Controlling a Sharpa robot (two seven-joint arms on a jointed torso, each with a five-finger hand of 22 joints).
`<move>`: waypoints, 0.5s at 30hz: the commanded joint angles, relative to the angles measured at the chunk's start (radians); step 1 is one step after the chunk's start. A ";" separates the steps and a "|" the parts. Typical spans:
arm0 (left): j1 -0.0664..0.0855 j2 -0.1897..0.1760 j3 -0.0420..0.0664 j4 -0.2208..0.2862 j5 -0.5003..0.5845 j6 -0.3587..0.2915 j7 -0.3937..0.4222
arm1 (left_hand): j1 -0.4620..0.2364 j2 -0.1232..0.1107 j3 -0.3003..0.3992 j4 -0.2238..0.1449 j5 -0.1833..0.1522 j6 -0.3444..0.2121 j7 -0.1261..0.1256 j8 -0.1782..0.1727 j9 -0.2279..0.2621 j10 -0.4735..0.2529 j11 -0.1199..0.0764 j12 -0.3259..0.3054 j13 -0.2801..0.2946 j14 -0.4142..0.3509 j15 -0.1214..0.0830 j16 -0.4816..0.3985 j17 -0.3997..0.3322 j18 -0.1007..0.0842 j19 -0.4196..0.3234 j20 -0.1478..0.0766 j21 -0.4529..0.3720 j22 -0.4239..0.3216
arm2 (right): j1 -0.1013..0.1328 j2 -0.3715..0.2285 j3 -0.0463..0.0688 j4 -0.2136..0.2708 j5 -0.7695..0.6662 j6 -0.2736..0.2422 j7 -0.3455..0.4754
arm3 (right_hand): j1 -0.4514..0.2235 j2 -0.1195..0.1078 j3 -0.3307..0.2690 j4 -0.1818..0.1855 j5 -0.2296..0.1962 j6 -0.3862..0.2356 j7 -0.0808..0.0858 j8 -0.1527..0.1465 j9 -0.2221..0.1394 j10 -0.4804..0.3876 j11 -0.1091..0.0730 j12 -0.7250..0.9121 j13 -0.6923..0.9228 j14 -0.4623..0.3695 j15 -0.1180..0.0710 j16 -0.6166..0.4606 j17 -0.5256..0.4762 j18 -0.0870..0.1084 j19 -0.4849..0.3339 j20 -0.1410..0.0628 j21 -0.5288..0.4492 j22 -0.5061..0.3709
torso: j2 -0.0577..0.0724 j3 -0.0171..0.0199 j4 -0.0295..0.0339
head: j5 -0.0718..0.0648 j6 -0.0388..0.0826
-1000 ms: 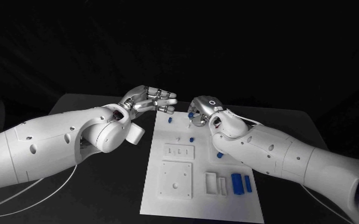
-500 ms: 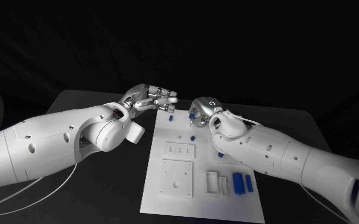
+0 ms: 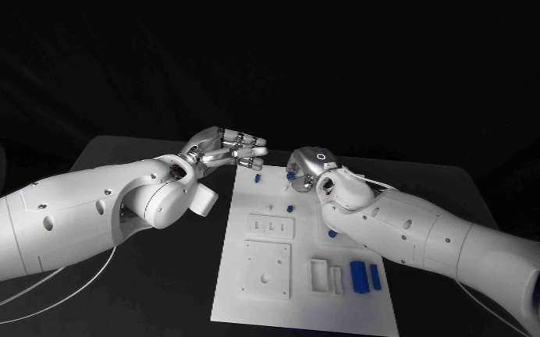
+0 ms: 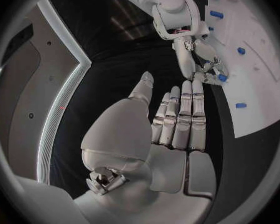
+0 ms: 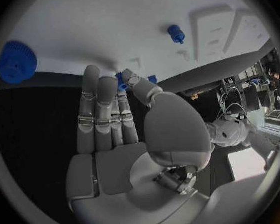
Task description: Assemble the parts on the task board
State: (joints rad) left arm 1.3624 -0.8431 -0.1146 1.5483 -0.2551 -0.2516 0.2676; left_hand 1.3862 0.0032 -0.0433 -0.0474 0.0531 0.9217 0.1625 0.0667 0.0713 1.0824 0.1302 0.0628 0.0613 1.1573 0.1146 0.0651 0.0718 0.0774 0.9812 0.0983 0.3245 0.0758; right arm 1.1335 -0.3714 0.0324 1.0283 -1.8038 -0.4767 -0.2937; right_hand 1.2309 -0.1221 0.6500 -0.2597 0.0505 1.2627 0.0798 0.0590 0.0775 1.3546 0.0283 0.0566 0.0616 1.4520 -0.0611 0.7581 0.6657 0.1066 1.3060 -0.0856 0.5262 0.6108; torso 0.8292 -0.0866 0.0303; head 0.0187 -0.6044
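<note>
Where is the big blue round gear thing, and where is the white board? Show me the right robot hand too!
blue gear point(image 5: 17, 61), right wrist view, on its round face.
task board point(image 3: 261, 299), head view, on its bare near corner.
right robot hand point(image 3: 310, 167), head view, on its silver back.

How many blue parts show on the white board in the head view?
6 blue parts: one near the board's far edge, one at the right hand's fingertips, one mid-way, one beside the right arm, two side by side nearer. The arm may hide others.
</note>
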 commanded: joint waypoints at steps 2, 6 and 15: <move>0.002 0.001 0.001 0.003 0.002 0.016 0.006 | 0.002 0.009 -0.004 -0.001 0.000 0.005 0.005 -0.002 -0.001 0.004 0.006 -0.004 0.000 0.006 0.004 -0.003 0.001 0.009 0.004 0.005 -0.007 0.000 | -0.003 0.003 -0.001 -0.002 -0.020 0.007 -0.016 | 0.009 0.019 0.006 -0.004 0.007 0.006 0.000 0.005 0.001 0.008 -0.005 0.002 0.002 -0.002 -0.006 0.008 -0.001 0.017 0.006 -0.002 -0.007 0.005 | 0.001 -0.0008 -0.0010 | 0.000 0.001; 0.002 0.002 0.001 0.003 0.002 0.017 0.006 | 0.002 0.009 -0.004 -0.001 0.000 0.005 0.005 -0.002 -0.001 0.004 0.006 -0.004 0.000 0.006 0.004 -0.003 0.001 0.009 0.004 0.005 -0.007 0.000 | -0.003 0.008 -0.001 -0.006 -0.021 0.006 -0.020 | 0.009 0.019 0.006 -0.004 0.007 0.006 0.000 0.005 0.001 0.008 -0.005 0.002 0.002 -0.002 -0.006 0.008 -0.001 0.017 0.006 -0.002 -0.007 0.005 | 0.001 -0.0024 0.0006 | -0.003 0.001; 0.002 0.005 0.001 0.003 0.002 0.019 0.006 | 0.002 0.009 -0.004 -0.001 0.000 0.005 0.005 -0.002 -0.001 0.004 0.006 -0.004 0.000 0.006 0.004 -0.003 0.001 0.009 0.004 0.005 -0.007 0.000 | -0.003 0.021 -0.001 -0.023 -0.023 0.012 -0.027 | 0.009 0.018 0.006 -0.004 0.007 0.006 0.001 0.004 0.000 0.007 -0.004 0.002 0.002 -0.003 -0.005 0.008 -0.001 0.017 0.005 -0.002 -0.008 0.007 | 0.003 -0.0035 0.0024 | -0.004 -0.001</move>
State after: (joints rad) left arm 1.3625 -0.8408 -0.1146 1.5484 -0.2551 -0.2493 0.2674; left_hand 1.3862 0.0032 -0.0432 -0.0474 0.0532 0.9217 0.1625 0.0667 0.0713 1.0824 0.1302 0.0628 0.0613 1.1573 0.1146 0.0651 0.0718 0.0774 0.9812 0.0983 0.3245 0.0758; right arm 1.1340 -0.3536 0.0336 1.0078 -1.8132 -0.4802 -0.3123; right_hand 1.2310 -0.1222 0.6501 -0.2653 0.0548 1.2608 0.0785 0.0608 0.0771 1.3546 0.0282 0.0560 0.0618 1.4505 -0.0626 0.7628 0.6657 0.1059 1.3058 -0.0854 0.5225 0.6170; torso 0.8312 -0.0896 0.0321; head 0.0145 -0.6035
